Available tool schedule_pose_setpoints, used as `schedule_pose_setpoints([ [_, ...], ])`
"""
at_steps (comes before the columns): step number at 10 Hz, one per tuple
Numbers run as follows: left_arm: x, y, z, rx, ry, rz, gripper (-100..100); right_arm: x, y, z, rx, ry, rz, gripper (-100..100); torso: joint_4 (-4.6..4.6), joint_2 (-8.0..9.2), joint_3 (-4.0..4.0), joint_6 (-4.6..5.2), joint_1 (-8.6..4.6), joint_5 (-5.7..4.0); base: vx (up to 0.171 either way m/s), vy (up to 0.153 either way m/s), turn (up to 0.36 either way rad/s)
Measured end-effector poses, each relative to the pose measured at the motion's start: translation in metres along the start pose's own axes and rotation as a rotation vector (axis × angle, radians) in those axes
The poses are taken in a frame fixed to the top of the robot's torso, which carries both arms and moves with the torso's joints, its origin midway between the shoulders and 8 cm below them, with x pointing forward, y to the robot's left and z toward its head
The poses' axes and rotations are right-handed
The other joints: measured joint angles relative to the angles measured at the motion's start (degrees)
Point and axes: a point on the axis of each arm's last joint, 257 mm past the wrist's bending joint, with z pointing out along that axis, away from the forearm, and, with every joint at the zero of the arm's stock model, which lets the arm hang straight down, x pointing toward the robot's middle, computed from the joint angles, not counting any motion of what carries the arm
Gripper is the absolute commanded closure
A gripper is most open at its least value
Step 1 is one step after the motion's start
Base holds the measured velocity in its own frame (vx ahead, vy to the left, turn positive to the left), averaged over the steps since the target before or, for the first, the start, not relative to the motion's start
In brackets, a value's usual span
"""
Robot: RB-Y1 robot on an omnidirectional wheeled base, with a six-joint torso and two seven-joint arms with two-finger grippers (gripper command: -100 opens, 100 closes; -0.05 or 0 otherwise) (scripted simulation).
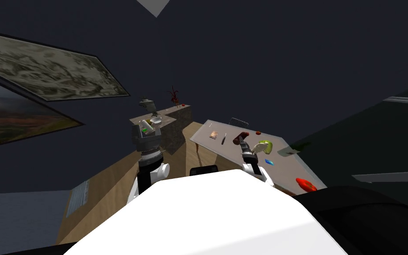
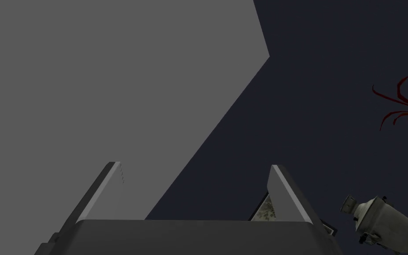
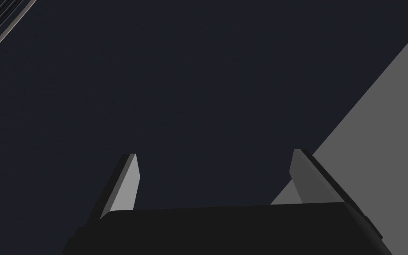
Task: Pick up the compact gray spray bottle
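The grey table (image 1: 282, 170) carries a red object (image 1: 306, 184) by its near edge, a blue piece (image 1: 268, 162) and a green fruit (image 1: 266, 145) mid-table, and a knife (image 1: 223, 138) toward the far edge. The right gripper (image 1: 241, 141) hangs over the table's middle, the left gripper (image 1: 146, 128) well short of the counter (image 1: 178, 126).

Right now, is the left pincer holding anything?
No, the left pincer is open, its fingers wide apart with nothing gripped between them.

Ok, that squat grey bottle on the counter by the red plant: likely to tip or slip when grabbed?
The grey bottle looks squat and wide-bodied, so it probably stands firm under a light nudge. Its sides look smooth, so it may slip; the stepped neck seems the trickier place to pinch.
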Motion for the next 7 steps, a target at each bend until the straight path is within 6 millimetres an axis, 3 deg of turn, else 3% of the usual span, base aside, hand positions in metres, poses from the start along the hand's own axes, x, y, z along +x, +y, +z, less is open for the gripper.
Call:
schedule_pose_setpoints([
  [5,0.0,0.0,0.0,0.0,0.0,0.0,0,0.002,-0.065,-0.01,0.141,0.019,-0.132,-100,-0.01,-0.01,-0.01,0.05,0.07,0.03,0.032,0.06,0.141],
  [7,0.0,0.0,0.0,0.0,0.0,0.0,0,0.003,-0.085,-0.014,0.194,0.028,-0.183,-100,-0.01,-0.01,-0.01,0.05,0.04,0.02,0.024,0.033,0.031],
])
